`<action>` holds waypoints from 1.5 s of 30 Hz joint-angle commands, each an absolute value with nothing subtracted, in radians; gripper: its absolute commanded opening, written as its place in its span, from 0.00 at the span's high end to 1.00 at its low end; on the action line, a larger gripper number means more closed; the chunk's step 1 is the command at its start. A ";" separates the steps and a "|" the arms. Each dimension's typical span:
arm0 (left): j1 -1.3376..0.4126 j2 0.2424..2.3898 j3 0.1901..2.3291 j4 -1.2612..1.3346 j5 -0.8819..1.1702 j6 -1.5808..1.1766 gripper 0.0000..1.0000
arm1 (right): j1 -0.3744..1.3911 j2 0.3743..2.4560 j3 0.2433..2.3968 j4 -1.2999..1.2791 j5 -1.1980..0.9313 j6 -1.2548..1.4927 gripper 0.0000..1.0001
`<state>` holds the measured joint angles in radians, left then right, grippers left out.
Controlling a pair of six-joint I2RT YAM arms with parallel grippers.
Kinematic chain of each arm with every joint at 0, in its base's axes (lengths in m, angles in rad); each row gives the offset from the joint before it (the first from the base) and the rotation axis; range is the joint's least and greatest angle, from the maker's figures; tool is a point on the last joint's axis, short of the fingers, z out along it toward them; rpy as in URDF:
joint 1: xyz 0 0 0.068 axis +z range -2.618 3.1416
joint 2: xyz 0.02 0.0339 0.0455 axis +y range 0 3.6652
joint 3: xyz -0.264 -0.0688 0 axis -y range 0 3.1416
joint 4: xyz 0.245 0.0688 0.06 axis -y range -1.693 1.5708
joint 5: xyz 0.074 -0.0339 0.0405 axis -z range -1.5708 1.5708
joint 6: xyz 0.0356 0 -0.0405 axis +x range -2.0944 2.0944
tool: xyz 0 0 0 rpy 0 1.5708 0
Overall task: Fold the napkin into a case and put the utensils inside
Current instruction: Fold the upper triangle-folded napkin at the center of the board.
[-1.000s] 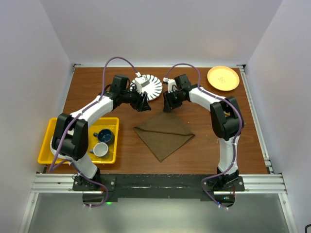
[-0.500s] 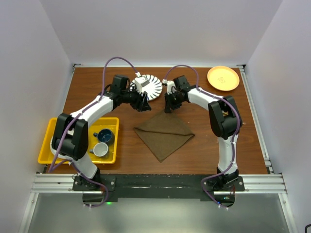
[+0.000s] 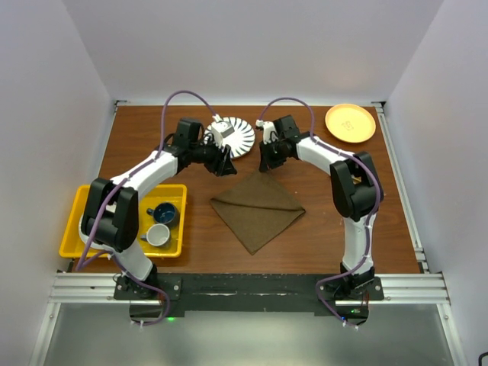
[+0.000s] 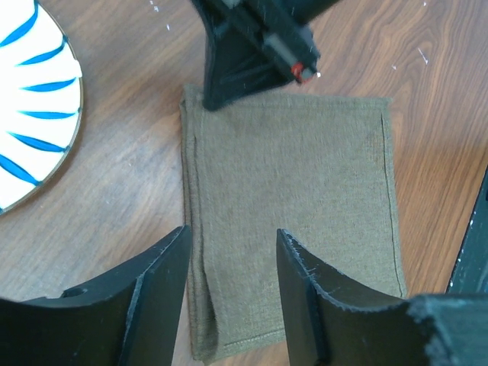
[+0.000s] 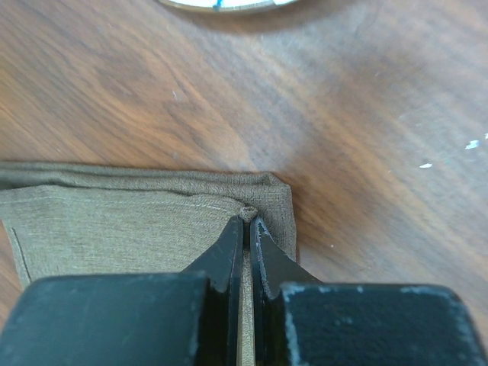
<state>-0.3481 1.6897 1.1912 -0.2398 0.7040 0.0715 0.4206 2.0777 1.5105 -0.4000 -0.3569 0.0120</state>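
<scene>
The napkin (image 3: 258, 212) lies folded flat at the centre of the table (image 3: 328, 244), below the blue-striped plate (image 3: 233, 136) in the overhead view. The right jaws are pressed shut on it, and their fingertips (image 5: 232, 236) nip a small pucker of cloth at the hem, just inside the corner that points to the top of the frame. The left jaws stand about half open and hold nothing. In the left wrist view one finger (image 4: 156, 293) sits over the napkin's layered left edge and the other over the cloth itself, though I cannot tell whether either touches the fabric. The right arm (image 3: 352, 187) rises from its base at the lower right, bends at an elbow on the right side, and sends its forearm up and to the left, with the wrist tipped down onto that top corner. The left arm (image 3: 145, 174) climbs from the lower left past the yellow tray (image 3: 75, 225) and stretches to the upper right, ending just beside the striped plate. From above, the napkin sits as a diamond with corners pointing up, right, down and left, and a fold line runs from the left corner to the right one. It looks close to square, so no clear long axis shows.
</scene>
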 commanded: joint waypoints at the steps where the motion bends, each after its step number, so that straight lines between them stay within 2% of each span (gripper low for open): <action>1: -0.341 1.651 1.158 -0.206 0.738 0.064 0.47 | 0.423 2.003 1.514 -0.351 -0.330 0.006 1.00; 10: -0.342 1.693 1.103 -0.155 0.810 -0.055 0.49 | 0.420 2.016 1.508 -0.373 -0.319 -0.034 1.00; 17: -0.362 1.749 1.037 -0.081 0.877 -0.170 0.59 | 0.422 2.019 1.485 -0.362 -0.288 -0.038 1.00; 29: -0.388 1.862 1.015 -0.015 0.842 -0.281 0.70 | 0.422 2.034 1.497 -0.367 -0.304 -0.031 1.00; 32: -0.387 1.899 1.019 -0.015 0.838 -0.293 0.71 | 0.420 2.036 1.505 -0.379 -0.307 -0.031 0.95; 35: -0.385 1.946 1.029 -0.020 0.821 -0.276 0.73 | 0.422 2.025 1.520 -0.396 -0.299 -0.029 0.85; 38: -0.380 1.991 1.048 -0.051 0.815 -0.264 0.73 | 0.410 1.987 1.549 -0.431 -0.293 -0.032 0.61; 39: -0.379 2.002 1.048 -0.051 0.815 -0.258 0.73 | 0.405 1.971 1.561 -0.439 -0.293 -0.032 0.50; 45: -0.379 2.034 1.080 -0.025 0.808 -0.282 0.73 | 0.374 1.861 1.562 -0.529 -0.363 -0.025 0.34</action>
